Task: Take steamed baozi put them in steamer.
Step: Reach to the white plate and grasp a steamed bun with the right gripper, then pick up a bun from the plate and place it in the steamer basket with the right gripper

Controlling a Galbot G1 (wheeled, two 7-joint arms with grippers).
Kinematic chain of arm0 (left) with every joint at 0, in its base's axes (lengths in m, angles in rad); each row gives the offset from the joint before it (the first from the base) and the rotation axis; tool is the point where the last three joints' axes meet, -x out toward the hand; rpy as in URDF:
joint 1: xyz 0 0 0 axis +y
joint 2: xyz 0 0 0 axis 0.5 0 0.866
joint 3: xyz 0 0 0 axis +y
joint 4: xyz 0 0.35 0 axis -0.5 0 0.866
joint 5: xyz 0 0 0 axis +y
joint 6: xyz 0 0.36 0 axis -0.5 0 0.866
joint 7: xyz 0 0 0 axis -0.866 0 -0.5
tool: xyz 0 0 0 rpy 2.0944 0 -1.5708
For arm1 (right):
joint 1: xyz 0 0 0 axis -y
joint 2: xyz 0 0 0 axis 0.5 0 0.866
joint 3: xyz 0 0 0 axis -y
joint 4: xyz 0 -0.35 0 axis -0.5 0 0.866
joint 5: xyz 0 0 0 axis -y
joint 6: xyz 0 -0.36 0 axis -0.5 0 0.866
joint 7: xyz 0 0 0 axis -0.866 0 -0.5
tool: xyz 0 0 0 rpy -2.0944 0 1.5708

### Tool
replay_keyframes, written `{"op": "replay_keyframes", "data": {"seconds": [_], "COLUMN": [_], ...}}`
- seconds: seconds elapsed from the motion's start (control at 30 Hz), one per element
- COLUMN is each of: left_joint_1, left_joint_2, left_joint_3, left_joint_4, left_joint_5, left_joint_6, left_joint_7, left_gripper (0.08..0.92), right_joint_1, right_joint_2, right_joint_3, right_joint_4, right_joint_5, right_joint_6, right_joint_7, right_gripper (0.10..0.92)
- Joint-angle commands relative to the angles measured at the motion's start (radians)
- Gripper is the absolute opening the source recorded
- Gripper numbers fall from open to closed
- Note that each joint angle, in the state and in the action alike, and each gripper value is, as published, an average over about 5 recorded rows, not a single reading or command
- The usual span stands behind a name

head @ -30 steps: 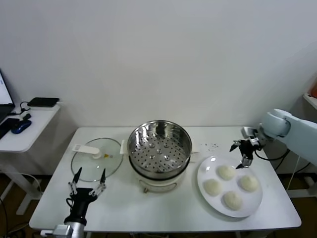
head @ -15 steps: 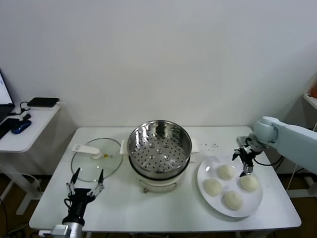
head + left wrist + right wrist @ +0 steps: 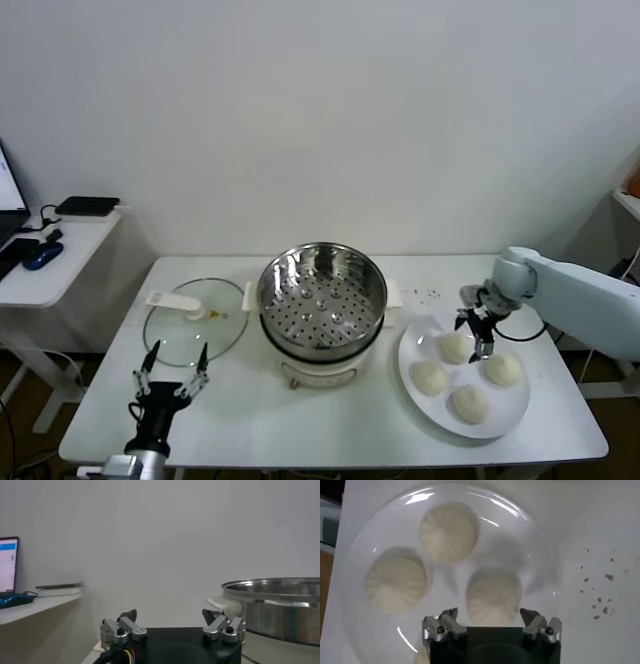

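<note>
Several cream-white steamed baozi lie on a white plate [image 3: 412, 352] at the table's right; the nearest to the steamer is the back-left one [image 3: 456, 347]. My right gripper [image 3: 476, 335] hovers open just above that bun. In the right wrist view the bun [image 3: 493, 596] sits between and beyond the spread fingertips of the right gripper [image 3: 489, 616], with two more baozi [image 3: 449, 532] [image 3: 395, 582] farther on the plate [image 3: 520, 545]. The steel steamer [image 3: 322, 300] stands mid-table, its perforated floor bare. My left gripper [image 3: 170, 365] [image 3: 170, 616] rests open at the front left, holding nothing.
A glass lid [image 3: 195, 320] with a white handle lies flat left of the steamer, just beyond my left gripper. Crumbs [image 3: 432, 293] dot the table behind the plate. A low side table [image 3: 40, 270] with dark items stands at the far left.
My right gripper has come down and slightly left to over the back-left bun, staying open. The left arm has not moved.
</note>
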Motion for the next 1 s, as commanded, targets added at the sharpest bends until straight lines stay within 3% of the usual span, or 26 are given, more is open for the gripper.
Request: {"op": "replay_keyframes", "data": {"seconds": [0.03,0.27,0.47,0.8,1.0], "left_joint_1": [0.001,0.008,0.009,0.008,0.008], "left_joint_2": [0.001,0.002,0.002,0.001,0.001], "left_joint_3": [-0.001,-0.001,-0.004,-0.004,-0.006], "left_joint_4": [0.001,0.000,-0.004,-0.002,-0.004], "left_joint_5": [-0.001,-0.014,-0.014,-0.016,-0.017], "left_joint_6": [-0.001,-0.002,-0.001,-0.001,-0.001], "left_joint_7": [0.000,0.000,-0.001,-0.004,-0.005], "left_gripper": [0.823,0.823,0.823,0.823,0.823], "right_joint_1": [-0.039,-0.051,-0.048,-0.005,0.162], "right_joint_2": [0.021,0.029,0.025,0.021,0.013], "right_joint_3": [0.040,0.056,0.061,0.053,-0.023], "right_joint_4": [-0.026,-0.037,-0.041,-0.025,0.062], "right_joint_5": [-0.022,-0.028,-0.026,-0.020,-0.087], "right_joint_6": [0.003,0.000,0.000,0.009,0.133], "right_joint_7": [0.006,-0.003,-0.013,-0.023,-0.048], "right_gripper": [0.823,0.814,0.722,0.712,0.712]}}
